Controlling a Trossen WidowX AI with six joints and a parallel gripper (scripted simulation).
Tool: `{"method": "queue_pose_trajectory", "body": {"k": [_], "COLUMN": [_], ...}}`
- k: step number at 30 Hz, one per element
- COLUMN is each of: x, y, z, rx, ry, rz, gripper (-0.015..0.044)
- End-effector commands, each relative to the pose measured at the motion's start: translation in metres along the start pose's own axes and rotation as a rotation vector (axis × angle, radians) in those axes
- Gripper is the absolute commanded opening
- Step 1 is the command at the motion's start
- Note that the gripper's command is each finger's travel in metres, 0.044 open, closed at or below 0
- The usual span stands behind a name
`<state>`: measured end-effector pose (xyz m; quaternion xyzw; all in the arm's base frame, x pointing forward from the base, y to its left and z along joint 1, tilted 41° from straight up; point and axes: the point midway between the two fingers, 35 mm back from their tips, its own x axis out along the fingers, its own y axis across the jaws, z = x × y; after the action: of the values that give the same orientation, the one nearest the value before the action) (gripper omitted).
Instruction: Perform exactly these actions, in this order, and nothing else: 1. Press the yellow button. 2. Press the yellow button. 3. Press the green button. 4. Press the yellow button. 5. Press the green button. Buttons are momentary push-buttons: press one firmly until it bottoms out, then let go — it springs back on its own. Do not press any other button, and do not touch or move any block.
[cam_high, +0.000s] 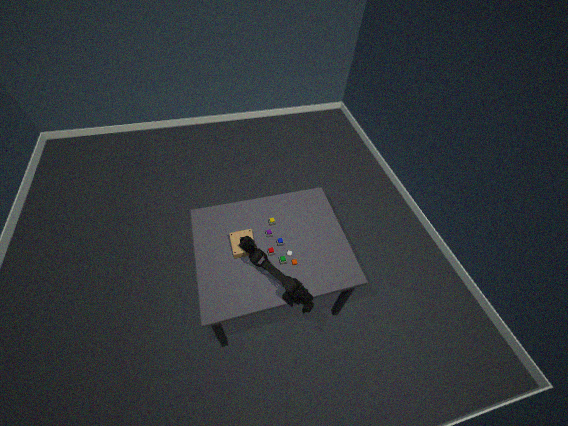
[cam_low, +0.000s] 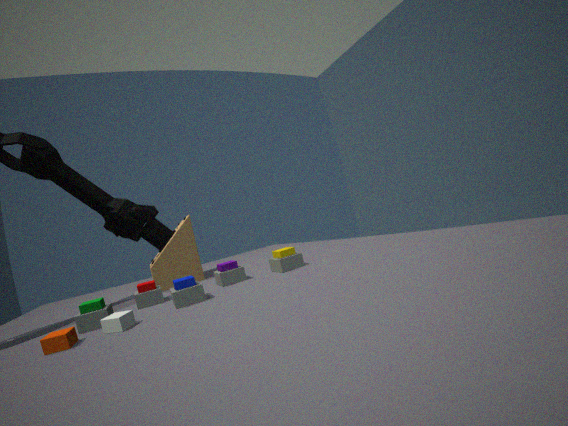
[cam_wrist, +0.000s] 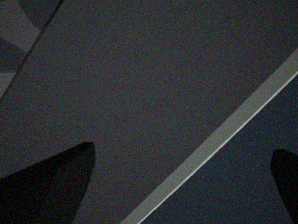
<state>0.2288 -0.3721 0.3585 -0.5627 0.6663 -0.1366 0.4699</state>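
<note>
The yellow button (cam_high: 272, 220) (cam_low: 284, 252) stands on a grey base at the back of the group of buttons. The green button (cam_high: 283, 259) (cam_low: 92, 305) stands on its grey base at the group's near end. Both caps look raised. My gripper (cam_high: 298, 307) (cam_wrist: 181, 155) is open, with its fingers wide apart and nothing between them. It hangs high, out by the table's front edge, far from the yellow button and clear of the green one. The wrist view shows floor and wall beyond the fingers, and no button.
Red (cam_high: 271, 250) (cam_low: 146, 286), blue (cam_high: 280, 241) (cam_low: 184, 283) and purple (cam_high: 269, 232) (cam_low: 227, 266) buttons stand between the green and yellow ones. A white block (cam_high: 289, 253) (cam_low: 118, 321) and an orange block (cam_high: 294, 262) (cam_low: 60, 341) lie near green. A wooden sloped box (cam_high: 235, 245) (cam_low: 185, 260) stands left of the buttons.
</note>
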Motion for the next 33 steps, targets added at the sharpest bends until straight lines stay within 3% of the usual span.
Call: {"method": "queue_pose_trajectory", "body": {"k": [1, 15, 24, 33], "x": [0.000, -0.031, -0.085, -0.154], "y": [0.000, 0.033, 0.096, 0.187], "z": [0.002, 0.215, 0.333, 0.416], "rx": [0.003, 0.223, 0.324, 0.398], "ry": [-0.005, -0.329, -0.408, -0.383], "rz": [0.000, 0.154, 0.324, 0.471], "gripper": [0.0400, 0.0400, 0.0400, 0.0400]}}
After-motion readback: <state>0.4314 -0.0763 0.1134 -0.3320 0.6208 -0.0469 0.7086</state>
